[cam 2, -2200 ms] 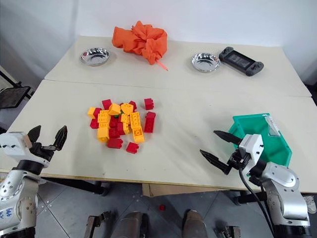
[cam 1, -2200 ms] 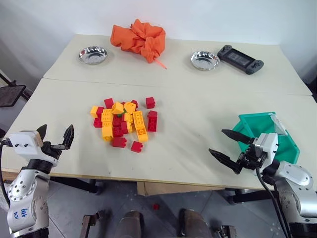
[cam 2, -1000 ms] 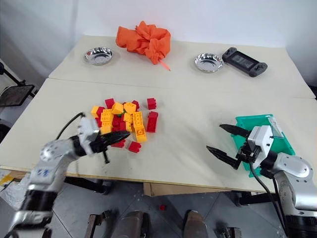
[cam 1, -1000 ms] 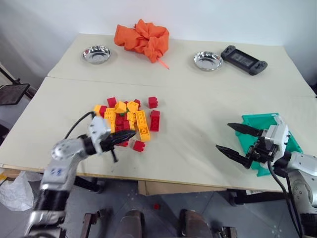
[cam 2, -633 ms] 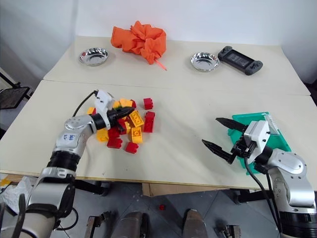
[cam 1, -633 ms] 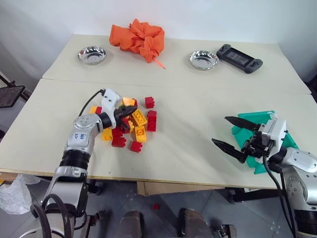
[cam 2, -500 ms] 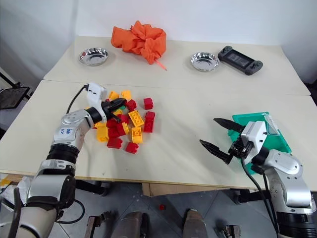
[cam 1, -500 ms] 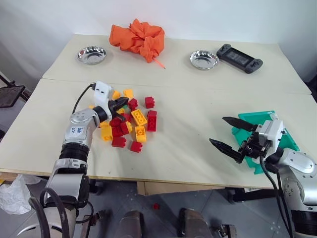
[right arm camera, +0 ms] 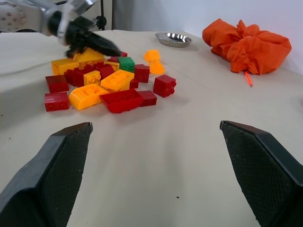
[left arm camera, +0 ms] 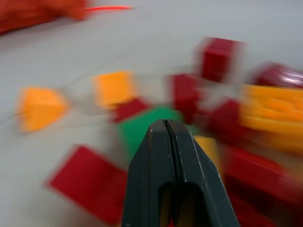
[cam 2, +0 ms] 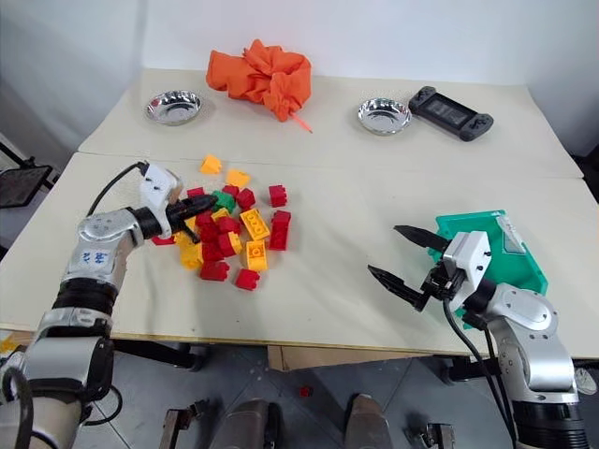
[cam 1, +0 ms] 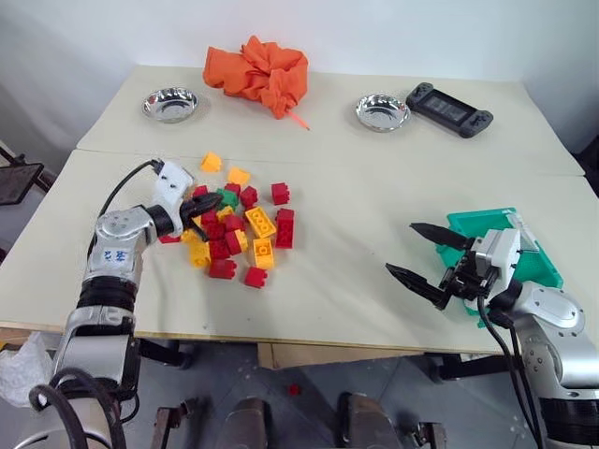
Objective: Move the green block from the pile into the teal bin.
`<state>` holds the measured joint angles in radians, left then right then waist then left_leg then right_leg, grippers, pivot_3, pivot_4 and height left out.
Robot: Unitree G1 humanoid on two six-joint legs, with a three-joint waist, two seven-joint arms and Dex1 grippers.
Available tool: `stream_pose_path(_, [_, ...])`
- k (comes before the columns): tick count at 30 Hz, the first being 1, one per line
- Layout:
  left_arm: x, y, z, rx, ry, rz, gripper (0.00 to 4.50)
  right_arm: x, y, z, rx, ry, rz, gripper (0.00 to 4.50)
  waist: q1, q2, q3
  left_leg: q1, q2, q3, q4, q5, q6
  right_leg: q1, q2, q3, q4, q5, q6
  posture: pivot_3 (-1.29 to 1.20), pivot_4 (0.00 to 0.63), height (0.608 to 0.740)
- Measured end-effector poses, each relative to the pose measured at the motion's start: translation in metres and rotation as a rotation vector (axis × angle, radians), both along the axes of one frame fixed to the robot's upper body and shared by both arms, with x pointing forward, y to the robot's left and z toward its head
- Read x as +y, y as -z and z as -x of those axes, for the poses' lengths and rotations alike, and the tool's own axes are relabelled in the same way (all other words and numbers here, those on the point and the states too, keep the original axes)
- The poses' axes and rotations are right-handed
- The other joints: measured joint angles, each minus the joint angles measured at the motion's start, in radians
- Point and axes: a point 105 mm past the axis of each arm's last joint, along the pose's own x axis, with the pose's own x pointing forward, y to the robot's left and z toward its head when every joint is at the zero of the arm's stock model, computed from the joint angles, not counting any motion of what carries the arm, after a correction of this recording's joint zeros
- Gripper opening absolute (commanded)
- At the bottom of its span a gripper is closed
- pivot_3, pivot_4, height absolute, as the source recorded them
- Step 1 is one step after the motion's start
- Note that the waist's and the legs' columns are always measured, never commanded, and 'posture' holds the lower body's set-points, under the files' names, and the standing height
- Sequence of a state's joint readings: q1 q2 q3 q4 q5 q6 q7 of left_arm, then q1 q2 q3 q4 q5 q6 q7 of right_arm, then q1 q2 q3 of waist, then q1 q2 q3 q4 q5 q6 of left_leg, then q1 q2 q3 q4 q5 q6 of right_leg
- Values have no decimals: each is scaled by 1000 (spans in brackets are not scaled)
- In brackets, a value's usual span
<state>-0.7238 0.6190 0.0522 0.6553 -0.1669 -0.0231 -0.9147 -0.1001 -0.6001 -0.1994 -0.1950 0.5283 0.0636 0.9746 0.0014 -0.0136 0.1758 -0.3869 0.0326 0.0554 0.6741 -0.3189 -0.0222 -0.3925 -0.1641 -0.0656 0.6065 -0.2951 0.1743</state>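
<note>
Two adjoining beige tables [cam 1: 374, 187] form the work surface. On the far table: a crumpled orange cloth [cam 1: 256, 73], a round steel bowl [cam 1: 170, 104] toward the left, a second steel bowl [cam 1: 382, 111] toward the right, and a dark handheld game console [cam 1: 449, 96] just beside the second bowl.

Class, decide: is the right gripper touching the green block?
Apart. The left eye view shows the right gripper beside the teal bin, bare table separating it from the green block.
</note>
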Motion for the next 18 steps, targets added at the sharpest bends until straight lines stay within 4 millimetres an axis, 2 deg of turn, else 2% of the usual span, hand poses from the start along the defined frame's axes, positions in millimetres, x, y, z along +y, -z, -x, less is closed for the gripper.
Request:
stream_pose_path(5, [1,16,39,113,163,4,7,5,0,-1,-2,-30,3,4500,-4,0,0,0,0,0,0,0,0,0,0,0,1,0,0,0,150,740])
stream_pose_path(7, [3,11,50,104,173,52,7,12,-3,-3,-17,-58,-4,4500,-4,0,0,0,0,0,1,0,0,0,0,0,1,0,0,0,150,740])
stream_pose_path(10, [20,-5,64,48,115,138,7,14,-7,-8,-34,-75,-6,4500,-6,0,0,0,1,-1,0,0,0,0,0,0,1,0,0,0,150,740])
stream_pose_path(13, [49,-8,83,32,6,176,609,17,-4,-10,-22,-95,-9,4500,-11,0,0,1,1,0,-1,0,0,0,0,1,1,0,0,0,150,740])
stream_pose_path(18, [106,29,116,40,-335,278,2135,20,-2,-16,-16,-105,-25,4500,-18,0,1,1,1,0,0,-1,0,0,0,0,1,0,0,0,150,740])
